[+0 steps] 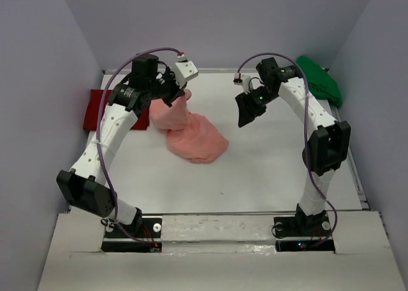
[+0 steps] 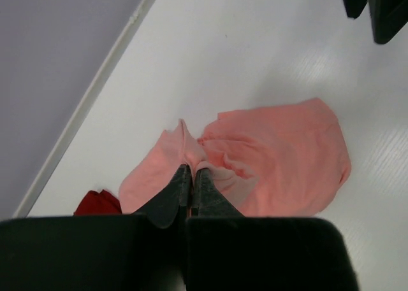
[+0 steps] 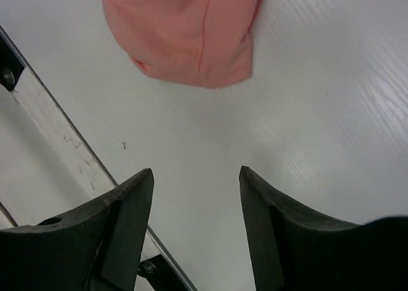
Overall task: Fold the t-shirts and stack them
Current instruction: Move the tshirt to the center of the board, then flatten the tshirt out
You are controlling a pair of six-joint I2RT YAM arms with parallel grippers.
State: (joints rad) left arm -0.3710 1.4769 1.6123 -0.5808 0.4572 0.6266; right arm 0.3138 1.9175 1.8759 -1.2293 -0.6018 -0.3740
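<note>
A salmon-pink t-shirt (image 1: 191, 133) lies bunched on the white table, its upper part pulled up toward my left gripper (image 1: 173, 88). That gripper (image 2: 192, 169) is shut on a pinch of the pink cloth (image 2: 274, 157). A deep red t-shirt (image 1: 95, 109) lies flat at the far left, and its corner (image 2: 99, 203) shows in the left wrist view. A bright green t-shirt (image 1: 320, 78) sits crumpled at the far right corner. My right gripper (image 1: 247, 113) hangs open above bare table, right of the pink shirt (image 3: 191, 33), with nothing between its fingers (image 3: 196, 171).
Grey walls close the table on the left, back and right. A metal rail (image 3: 57, 135) runs along the table's near edge by the arm bases (image 1: 131, 230).
</note>
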